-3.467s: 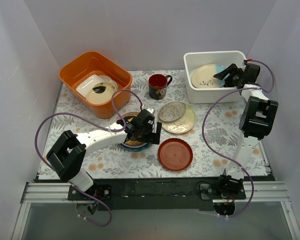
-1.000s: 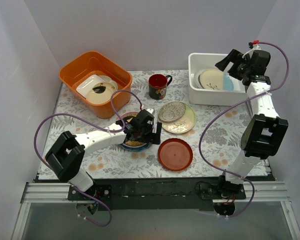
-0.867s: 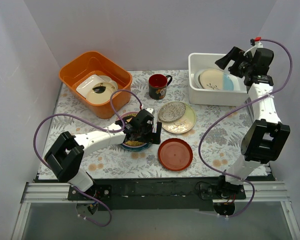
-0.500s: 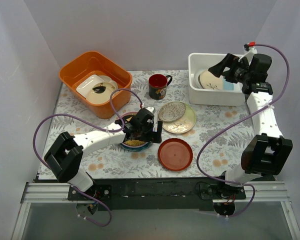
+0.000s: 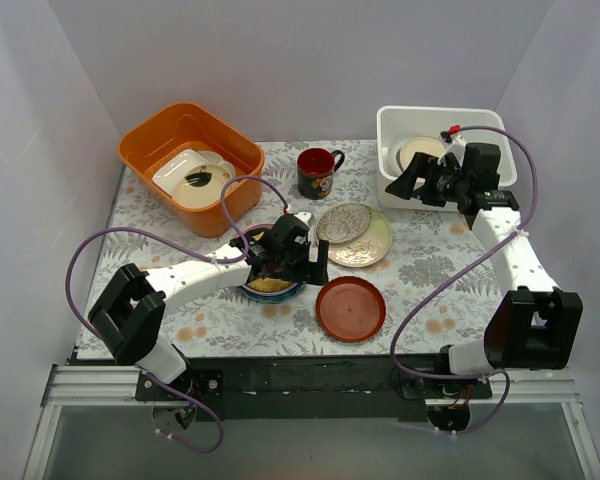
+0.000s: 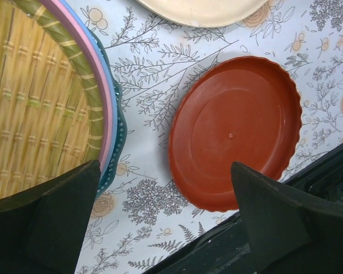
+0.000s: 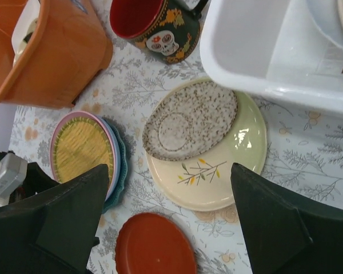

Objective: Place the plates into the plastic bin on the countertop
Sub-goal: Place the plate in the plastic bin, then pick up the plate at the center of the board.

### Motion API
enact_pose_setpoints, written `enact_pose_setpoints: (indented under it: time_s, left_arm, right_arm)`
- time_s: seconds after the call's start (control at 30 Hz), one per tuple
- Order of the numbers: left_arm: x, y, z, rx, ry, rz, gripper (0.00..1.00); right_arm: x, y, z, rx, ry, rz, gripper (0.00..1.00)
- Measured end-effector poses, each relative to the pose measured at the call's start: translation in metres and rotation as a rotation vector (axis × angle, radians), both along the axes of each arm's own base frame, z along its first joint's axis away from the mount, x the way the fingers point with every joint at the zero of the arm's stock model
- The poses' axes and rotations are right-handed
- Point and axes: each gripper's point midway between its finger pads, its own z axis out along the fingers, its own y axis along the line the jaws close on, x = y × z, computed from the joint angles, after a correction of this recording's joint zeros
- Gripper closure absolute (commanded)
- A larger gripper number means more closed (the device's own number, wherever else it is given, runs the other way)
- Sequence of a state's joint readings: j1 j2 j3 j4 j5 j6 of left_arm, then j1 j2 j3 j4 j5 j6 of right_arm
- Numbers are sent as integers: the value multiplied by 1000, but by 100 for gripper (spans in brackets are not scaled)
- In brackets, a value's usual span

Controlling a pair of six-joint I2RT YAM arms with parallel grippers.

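A yellow woven plate (image 6: pixel 28 114) tops a stack of pink, blue and teal plates (image 5: pixel 265 285). My left gripper (image 5: pixel 292 265) hovers open over the stack's right edge, one finger above the stack and the other above the red-brown plate (image 6: pixel 234 131). A grey speckled plate (image 7: pixel 188 120) lies on a cream plate (image 7: pixel 217 171). My right gripper (image 5: pixel 398 188) hangs open and empty in front of the white plastic bin (image 5: pixel 390 130), above the countertop (image 5: pixel 430 270). A cream plate (image 5: pixel 420 152) leans inside the bin.
An orange tub (image 5: pixel 140 150) with white dishes stands at the back left. A dark red-rimmed mug (image 5: pixel 318 172) sits between the tub and the bin. The black table edge (image 6: pixel 263 240) runs just past the red-brown plate.
My right arm has swung from above the bin forward, up and left to its front wall, gripper still empty. The cream plate stays in the bin. The left gripper has barely shifted.
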State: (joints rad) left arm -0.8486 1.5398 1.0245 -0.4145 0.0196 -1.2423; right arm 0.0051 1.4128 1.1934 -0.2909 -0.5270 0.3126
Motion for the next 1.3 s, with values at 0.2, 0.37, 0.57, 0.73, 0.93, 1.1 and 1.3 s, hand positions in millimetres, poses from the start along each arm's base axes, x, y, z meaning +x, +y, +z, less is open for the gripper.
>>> enact_pose_setpoints:
  time_s: [0.2,0.37,0.57,0.73,0.93,1.1,1.3]
  left_arm:
    - [-2,-6,2,-28,9,-20,2]
    - [-3,-10,2,-42,16,-29,2]
    - [-4,-13,3,-54,23,-37,2]
    - [-4,-14,-3,-51,37,-38,2]
    - [-4,-16,-4,-55,42,-41,2]
    - [-6,-19,-4,-71,51,-46,2]
    - [-5,-21,-2,-82,47,-46,2]
  right_arm:
    - [-37,11,-30,-58,68,34,12]
    - [-68,10,-60,-111,137,40,15]
    - [-98,2,-103,-152,248,28,21]
    - [-121,1,-134,-160,335,40,24]
    - [-142,3,-156,-167,405,60,25]
    - [-160,6,-172,-168,455,81,28]
    - [-173,14,-183,-172,493,126,31]
